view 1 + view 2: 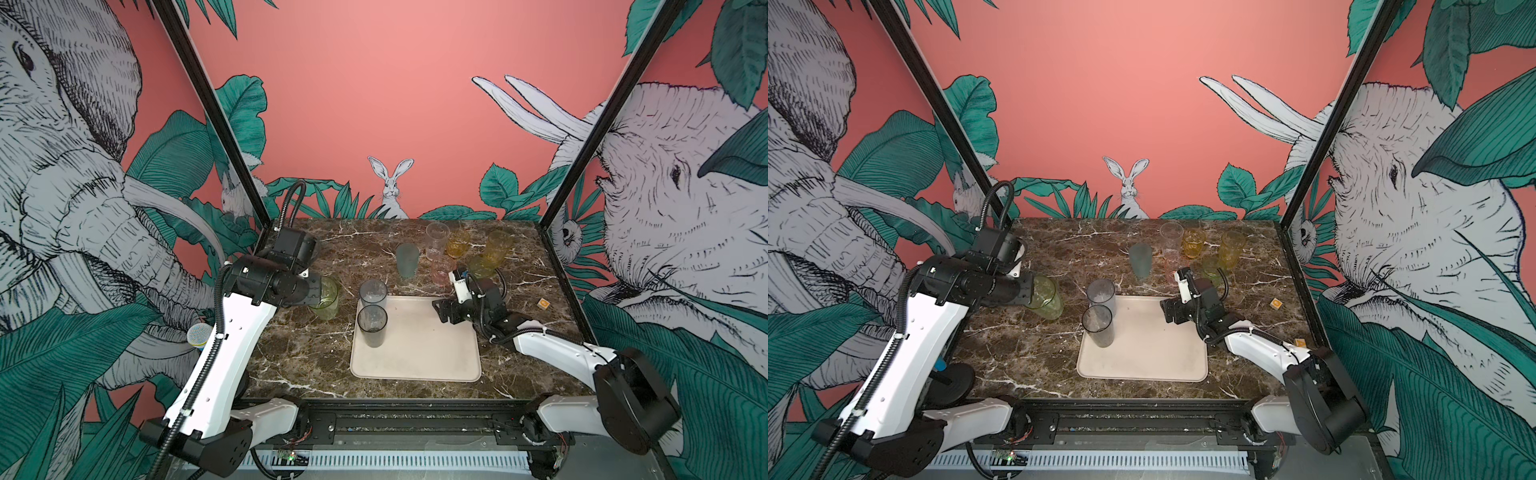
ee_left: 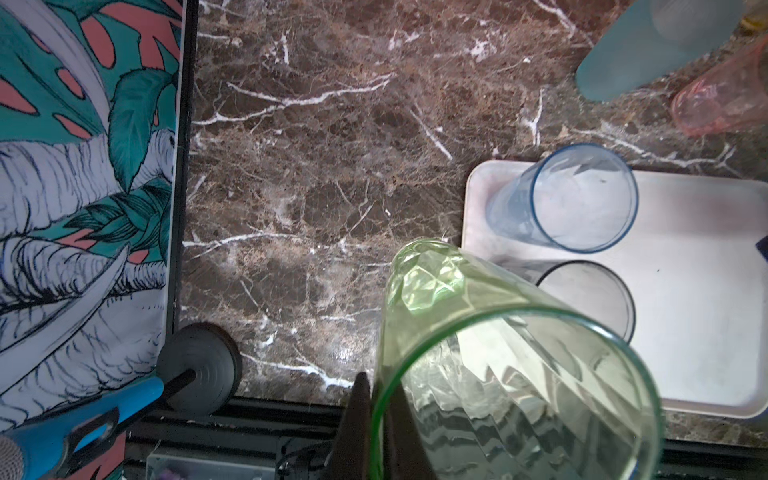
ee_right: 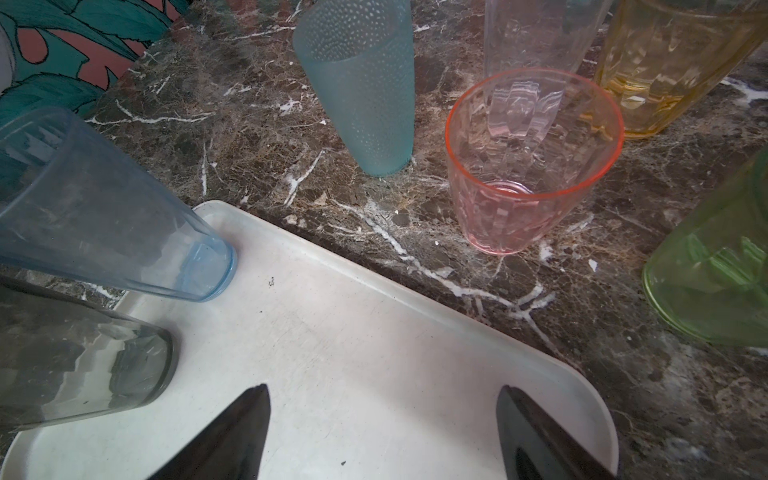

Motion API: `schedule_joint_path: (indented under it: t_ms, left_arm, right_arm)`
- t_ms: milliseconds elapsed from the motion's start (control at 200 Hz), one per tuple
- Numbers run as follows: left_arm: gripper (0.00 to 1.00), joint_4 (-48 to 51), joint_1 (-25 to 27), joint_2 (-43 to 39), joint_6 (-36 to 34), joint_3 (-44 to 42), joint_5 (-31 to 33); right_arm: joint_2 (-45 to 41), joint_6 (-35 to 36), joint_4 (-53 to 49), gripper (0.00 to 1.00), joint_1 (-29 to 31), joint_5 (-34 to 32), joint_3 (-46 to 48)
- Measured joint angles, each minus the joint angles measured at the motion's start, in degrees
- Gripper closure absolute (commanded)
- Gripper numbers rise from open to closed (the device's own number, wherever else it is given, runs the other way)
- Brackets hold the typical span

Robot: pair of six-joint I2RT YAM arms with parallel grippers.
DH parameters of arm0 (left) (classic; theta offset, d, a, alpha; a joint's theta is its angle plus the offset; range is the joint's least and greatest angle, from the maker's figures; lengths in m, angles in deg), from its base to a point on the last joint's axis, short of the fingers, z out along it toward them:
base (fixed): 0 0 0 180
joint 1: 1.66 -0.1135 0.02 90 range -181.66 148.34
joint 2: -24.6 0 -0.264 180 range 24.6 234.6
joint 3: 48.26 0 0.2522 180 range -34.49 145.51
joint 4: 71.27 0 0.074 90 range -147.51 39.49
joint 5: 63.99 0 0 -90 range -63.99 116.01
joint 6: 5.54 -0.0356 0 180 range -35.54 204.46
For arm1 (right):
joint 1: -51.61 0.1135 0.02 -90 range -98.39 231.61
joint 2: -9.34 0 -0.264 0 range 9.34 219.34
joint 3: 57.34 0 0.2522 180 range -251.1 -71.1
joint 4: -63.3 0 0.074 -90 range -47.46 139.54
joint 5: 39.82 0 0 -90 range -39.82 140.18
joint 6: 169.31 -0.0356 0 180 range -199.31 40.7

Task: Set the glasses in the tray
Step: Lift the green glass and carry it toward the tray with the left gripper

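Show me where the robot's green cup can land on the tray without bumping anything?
The tray is bare in its middle, right half and near edge; the blue glass and smoky glass stand along its left side. The open right gripper hangs over its far right corner. Crowded: behind the tray, around the teal glass and pink glass.

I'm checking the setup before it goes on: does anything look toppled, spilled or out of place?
Nothing toppled or spilled. Out of place: a small orange cube on the table right of the tray. The left gripper holds the green glass by its rim, left of the tray.
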Motion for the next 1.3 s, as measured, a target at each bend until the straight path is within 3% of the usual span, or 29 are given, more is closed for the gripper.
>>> schedule_joint_path:
  t_ms: [610, 1300]
  left_arm:
    - [1.0, 5.1, 0.7, -6.5, -0.7, -7.1, -4.4]
    - [1.0, 0.5, 12.0, -10.2, 1.2, -17.9, -6.5]
  right_arm:
    - [0.5, 0.0, -0.3, 0.13, 0.0, -0.4, 0.0]
    - [1.5, 0.2, -0.3, 0.13, 0.0, -0.6, 0.0]
